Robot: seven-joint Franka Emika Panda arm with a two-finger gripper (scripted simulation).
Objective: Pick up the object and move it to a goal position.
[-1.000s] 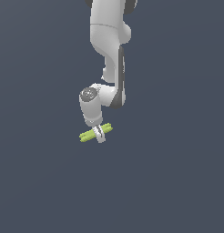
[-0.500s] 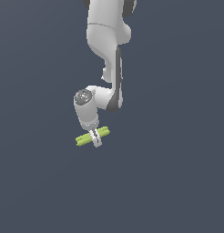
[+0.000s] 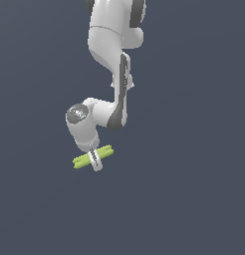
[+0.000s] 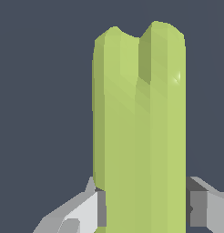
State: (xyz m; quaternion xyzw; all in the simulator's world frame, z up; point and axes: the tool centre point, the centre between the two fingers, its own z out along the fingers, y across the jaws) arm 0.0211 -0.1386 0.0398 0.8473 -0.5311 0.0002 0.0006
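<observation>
The gripper (image 3: pixel 96 160) is clamped across the middle of the lime-green rod (image 3: pixel 84 160) — a central hold, likely chosen so the rod stays balanced for carrying. The rod lies crosswise under the wrist, tilted slightly, left of centre in the exterior view. In the wrist view a finger (image 4: pixel 89 211) presses each flank. Nothing else shows on the plain dark surface (image 3: pixel 194 199) — no obstacle, no visible goal marker.

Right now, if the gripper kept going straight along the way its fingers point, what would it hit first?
Nothing new shows in that line. The gripper is shut on the green rod, fingers aimed downward, and beyond them both views show only plain dark background. Depth is unclear, so a surface below could be close.
</observation>
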